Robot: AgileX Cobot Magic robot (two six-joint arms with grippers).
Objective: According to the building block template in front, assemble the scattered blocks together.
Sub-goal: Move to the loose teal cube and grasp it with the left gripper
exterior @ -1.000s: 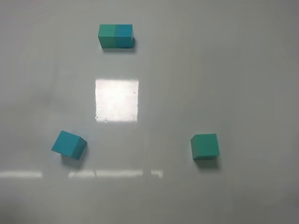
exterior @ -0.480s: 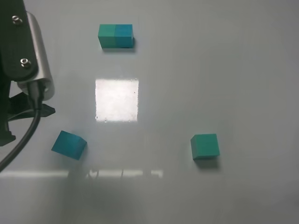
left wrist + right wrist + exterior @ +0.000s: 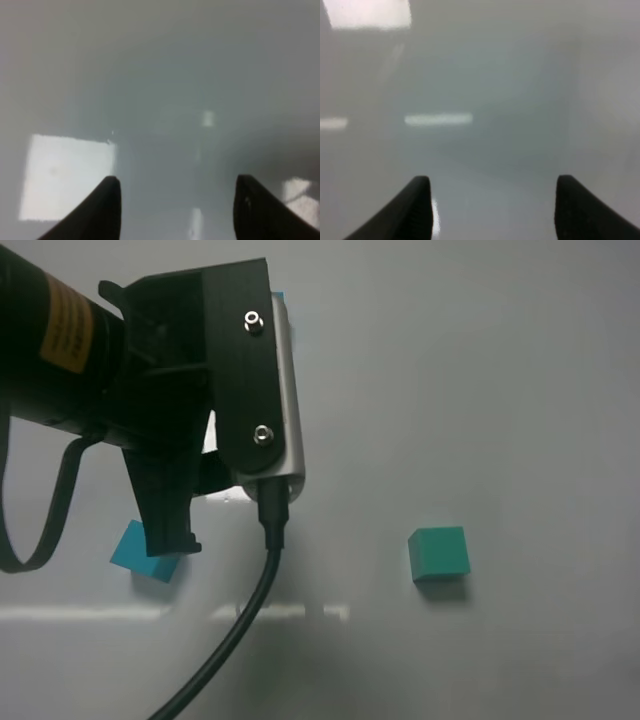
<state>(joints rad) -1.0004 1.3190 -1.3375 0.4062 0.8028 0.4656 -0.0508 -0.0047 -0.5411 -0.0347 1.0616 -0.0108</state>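
Two loose cubes sat toward the near edge of the table (image 3: 540, 390), green cube (image 3: 438, 552) right, cyan cube (image 3: 128, 550) left, partly covered by the left claw (image 3: 175, 200), left and right claw (image 3: 492, 200) both spread wide, empty, template (image 3: 278, 300) mostly hidden near the far edge, yellow arm label (image 3: 62, 325) unreadable.

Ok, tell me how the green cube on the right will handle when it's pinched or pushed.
The green cube sits flat on one face with equal sides, so it will probably slide rather than roll or tip. The table looks glossy, so a push may send it skating. Its flat, matte-looking sides should be steady to pinch.
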